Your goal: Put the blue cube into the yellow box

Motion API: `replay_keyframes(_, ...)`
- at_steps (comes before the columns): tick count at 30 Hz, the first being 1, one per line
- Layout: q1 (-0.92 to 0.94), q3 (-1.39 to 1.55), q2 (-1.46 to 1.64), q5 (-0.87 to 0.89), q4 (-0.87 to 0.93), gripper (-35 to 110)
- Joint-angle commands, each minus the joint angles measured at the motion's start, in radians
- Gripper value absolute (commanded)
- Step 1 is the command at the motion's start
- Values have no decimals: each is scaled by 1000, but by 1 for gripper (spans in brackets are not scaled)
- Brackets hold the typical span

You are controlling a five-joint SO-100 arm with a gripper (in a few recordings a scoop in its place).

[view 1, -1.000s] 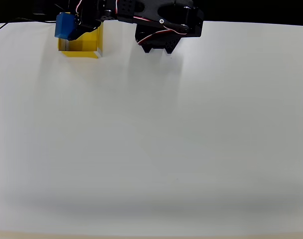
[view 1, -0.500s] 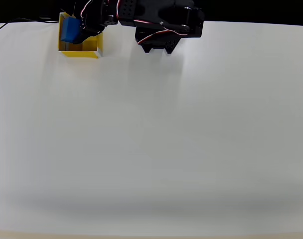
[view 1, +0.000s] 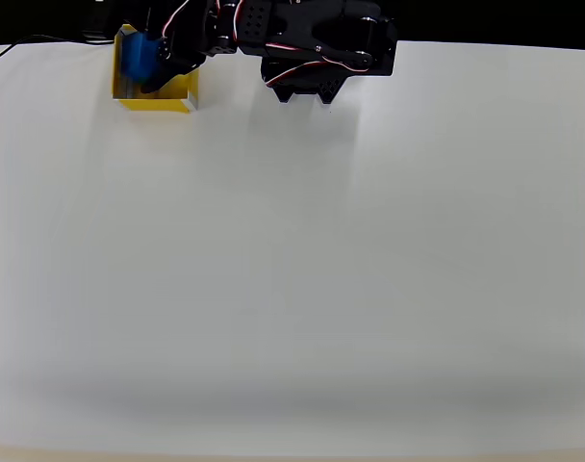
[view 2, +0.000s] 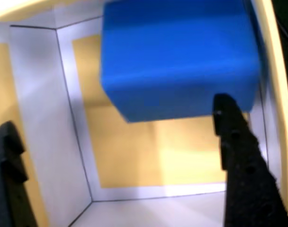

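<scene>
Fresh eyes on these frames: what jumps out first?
The blue cube dominates the wrist view, sitting inside the yellow box between the spread fingers of the gripper. Overhead, cube and box sit at the white table's top-left corner under the black arm.

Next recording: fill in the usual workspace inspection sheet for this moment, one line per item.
Surface: plain white table, bare across the middle and front.
Job's things: yellow box at the table's far left edge in the overhead view; blue cube inside its walls, above the yellow floor.
Clutter: nothing seen.
Grippers: gripper over the box, jaws spread apart; the right finger overlaps the cube in the wrist view, contact cannot be told.
Cables: red and white wires along the black arm.
Surroundings: dark band beyond the table's far edge.
</scene>
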Motion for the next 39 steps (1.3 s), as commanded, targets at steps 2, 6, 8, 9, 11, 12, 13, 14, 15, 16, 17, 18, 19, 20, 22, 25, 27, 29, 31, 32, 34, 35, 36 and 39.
replay_keyframes(2,23,-34,55,-20,-26,45)
replay_keyframes(6,25,-94,74,-60,100,40)
replay_keyframes(8,25,-163,77,-71,224,37)
replay_keyframes(9,23,-199,77,-75,288,35)
replay_keyframes(11,21,-281,77,-84,413,33)
replay_keyframes(12,21,-314,75,-89,462,33)
replay_keyframes(13,20,-347,75,-94,508,31)
replay_keyframes(14,17,-373,78,-101,549,31)
replay_keyframes(15,12,-394,83,-106,581,30)
replay_keyframes(16,3,-413,91,-109,611,28)
replay_keyframes(17,-8,-425,103,-114,634,26)
replay_keyframes(18,-21,-436,117,-117,655,25)
replay_keyframes(19,-37,-442,133,-118,675,23)
replay_keyframes(20,-54,-448,150,-118,696,21)
replay_keyframes(22,-98,-457,196,-123,736,17)
replay_keyframes(25,-193,-448,267,-115,750,14)
replay_keyframes(27,-279,-440,296,-109,758,12)
replay_keyframes(29,-382,-426,316,-98,746,8)
replay_keyframes(31,-502,-394,333,-91,706,5)
replay_keyframes(32,-555,-374,336,-86,681,4)
replay_keyframes(34,-673,-334,337,-95,637,1)
replay_keyframes(35,-733,-318,334,-95,612,0)
replay_keyframes(36,-793,-301,334,-95,589,0)
replay_keyframes(39,-983,-241,353,-86,502,0)
